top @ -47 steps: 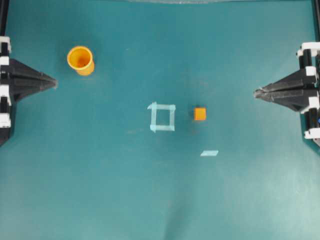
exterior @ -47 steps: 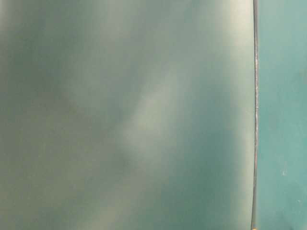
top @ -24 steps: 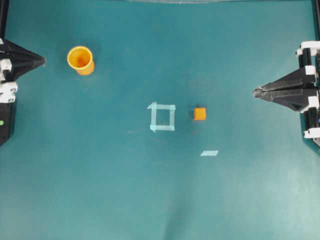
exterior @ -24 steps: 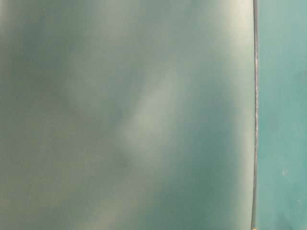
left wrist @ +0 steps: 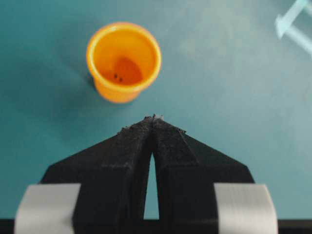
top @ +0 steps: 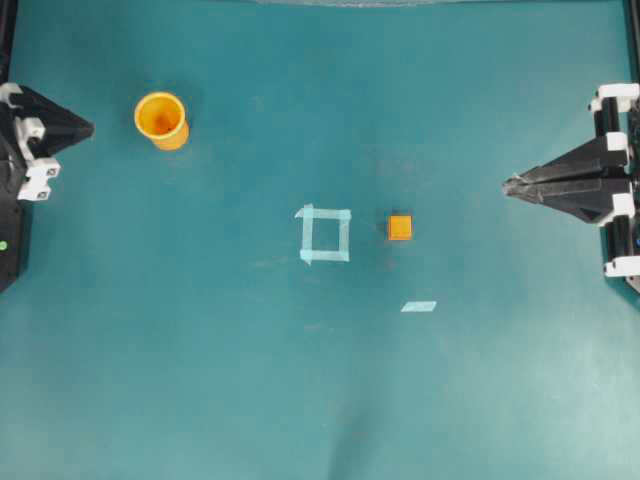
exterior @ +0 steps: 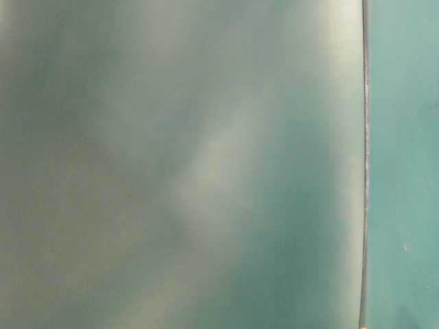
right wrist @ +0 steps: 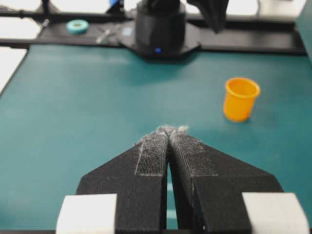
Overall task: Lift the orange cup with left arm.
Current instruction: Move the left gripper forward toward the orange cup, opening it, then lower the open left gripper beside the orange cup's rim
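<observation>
- On the teal mat (top: pixel 200 380), far-left area of the overhead view: orange cup (top: pixel 161 119) standing upright, mouth up, nothing touching it.
- Left gripper (top: pixel 88 127) at the left edge of the overhead view, tip pointing toward the cup, near it but apart.
- Left wrist view: cup (left wrist: pixel 124 61) just ahead of the gripper tip (left wrist: pixel 154 117); fingers pressed together at the tip, only a thin slit showing further back; nothing held.
- Two small dark specks on the cup's inside bottom, seen from the left wrist.
- Right gripper (top: pixel 508 185) at the right edge of the overhead view, pointing inward, well apart from the cup.
- Right wrist view: fingers (right wrist: pixel 153 156) meet at the tip (right wrist: pixel 168 130), gripping nothing; cup (right wrist: pixel 241 99) far across the mat, to the right of the tip.
- Mid-mat: pale tape square (top: pixel 324 234); small orange cube (top: pixel 400 227) just beside it on the right, not touching.
- Loose tape strip (top: pixel 419 306) below the cube.
- Table-level view: blurred green surface only, with a dark vertical line near its right side; none of the objects can be made out.
</observation>
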You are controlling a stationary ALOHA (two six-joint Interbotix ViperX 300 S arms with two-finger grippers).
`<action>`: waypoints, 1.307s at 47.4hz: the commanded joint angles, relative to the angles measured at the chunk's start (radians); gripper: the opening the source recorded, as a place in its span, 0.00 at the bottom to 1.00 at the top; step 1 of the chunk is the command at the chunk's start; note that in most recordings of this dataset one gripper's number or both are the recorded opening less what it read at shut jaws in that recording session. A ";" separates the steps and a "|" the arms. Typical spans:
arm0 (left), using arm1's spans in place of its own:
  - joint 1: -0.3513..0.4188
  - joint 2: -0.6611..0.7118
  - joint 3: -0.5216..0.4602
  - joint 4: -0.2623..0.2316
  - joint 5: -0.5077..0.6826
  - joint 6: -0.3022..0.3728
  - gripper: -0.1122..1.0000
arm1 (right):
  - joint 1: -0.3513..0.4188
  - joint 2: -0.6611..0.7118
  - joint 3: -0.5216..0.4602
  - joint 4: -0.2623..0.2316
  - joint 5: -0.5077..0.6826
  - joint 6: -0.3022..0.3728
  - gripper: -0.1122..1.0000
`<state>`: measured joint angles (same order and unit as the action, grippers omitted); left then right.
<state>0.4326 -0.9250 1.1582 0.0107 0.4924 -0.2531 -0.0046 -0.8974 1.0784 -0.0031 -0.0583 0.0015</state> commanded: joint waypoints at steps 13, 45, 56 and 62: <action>-0.044 0.083 0.009 0.003 -0.008 0.034 0.45 | -0.003 0.006 -0.026 0.002 -0.011 0.002 0.10; -0.061 0.238 0.011 0.000 -0.164 -0.072 0.67 | -0.003 0.011 -0.026 0.002 -0.012 0.002 0.10; -0.061 0.364 -0.009 0.006 -0.176 -0.071 0.67 | -0.003 0.012 -0.025 0.002 -0.011 0.002 0.10; -0.063 0.417 -0.021 0.006 -0.176 -0.072 0.67 | -0.003 0.017 -0.025 0.002 -0.011 0.003 0.10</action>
<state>0.3743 -0.5277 1.1643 0.0138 0.3237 -0.3252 -0.0061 -0.8882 1.0784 -0.0031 -0.0583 0.0015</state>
